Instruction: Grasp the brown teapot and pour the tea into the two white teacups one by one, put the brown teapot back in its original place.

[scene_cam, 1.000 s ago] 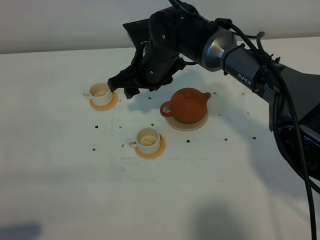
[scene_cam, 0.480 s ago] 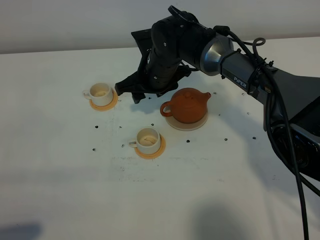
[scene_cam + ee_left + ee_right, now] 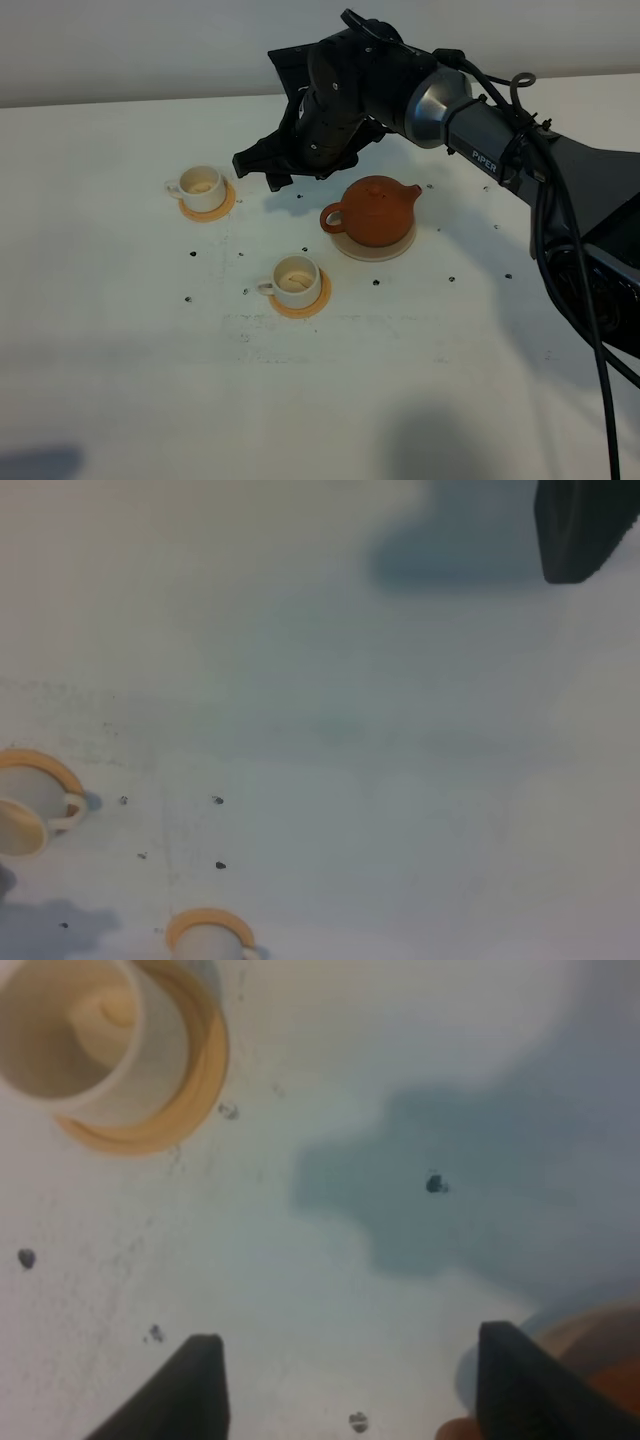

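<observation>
The brown teapot (image 3: pixel 375 210) sits on its pale cream disc (image 3: pixel 372 248) at the table's middle, and an edge of it shows in the right wrist view (image 3: pixel 600 1345). One white teacup (image 3: pixel 203 187) stands on an orange coaster at the left; it also shows in the right wrist view (image 3: pixel 75 1025). The other white teacup (image 3: pixel 296 279) stands on a coaster nearer the front. My right gripper (image 3: pixel 260 170) hovers open and empty between the left cup and the teapot, with its fingers (image 3: pixel 190 1390) about half open. My left gripper is out of view.
Small dark specks (image 3: pixel 192 254) dot the white table around the cups. The right arm (image 3: pixel 480 130) reaches in from the right, above the teapot. The left wrist view shows both cups (image 3: pixel 25 805) from afar and a dark shape (image 3: pixel 580 525) at one corner.
My right gripper has drifted a little to the right, away from the left cup and toward the teapot. Teapot and cups have not moved.
</observation>
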Tool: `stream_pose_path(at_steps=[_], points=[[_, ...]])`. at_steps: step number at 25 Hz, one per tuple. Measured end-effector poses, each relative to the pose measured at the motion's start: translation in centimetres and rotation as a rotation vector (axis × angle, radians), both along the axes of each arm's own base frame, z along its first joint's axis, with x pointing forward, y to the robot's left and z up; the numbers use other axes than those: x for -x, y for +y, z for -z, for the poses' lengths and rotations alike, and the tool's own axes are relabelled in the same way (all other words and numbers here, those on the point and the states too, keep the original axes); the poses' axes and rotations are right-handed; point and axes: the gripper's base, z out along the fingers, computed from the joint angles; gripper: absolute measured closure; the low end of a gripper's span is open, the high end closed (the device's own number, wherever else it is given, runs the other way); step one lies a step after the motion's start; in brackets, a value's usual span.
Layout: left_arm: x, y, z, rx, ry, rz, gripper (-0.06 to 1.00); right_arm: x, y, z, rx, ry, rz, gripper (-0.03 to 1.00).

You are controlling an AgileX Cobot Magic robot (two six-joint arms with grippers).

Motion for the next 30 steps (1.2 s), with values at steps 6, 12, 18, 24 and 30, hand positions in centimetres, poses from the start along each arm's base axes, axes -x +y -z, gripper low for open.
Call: stream_pose_path(at_steps=[6,12,18,24,30], points=[[0.0,0.0,0.0,0.0,0.0,0.0,0.59,-0.2,-0.2,0.7,0.008,0.012,0.008,0.45],[0.0,0.0,0.0,0.0,0.0,0.0,0.59,-0.2,-0.3,1.6,0.032,0.029,0.004,0.45],[0.0,0.0,0.0,0.0,0.0,0.0,0.59,-0.1,-0.6,1.7,0.067,0.046,-0.007,0.45],[0.0,0.0,0.0,0.0,0.0,0.0,0.59,0.1,-0.6,1.7,0.074,0.059,-0.015,0.45],[0.0,0.0,0.0,0.0,0.0,0.0,0.59,0.1,-0.6,1.7,0.076,0.063,-0.027,0.45]])
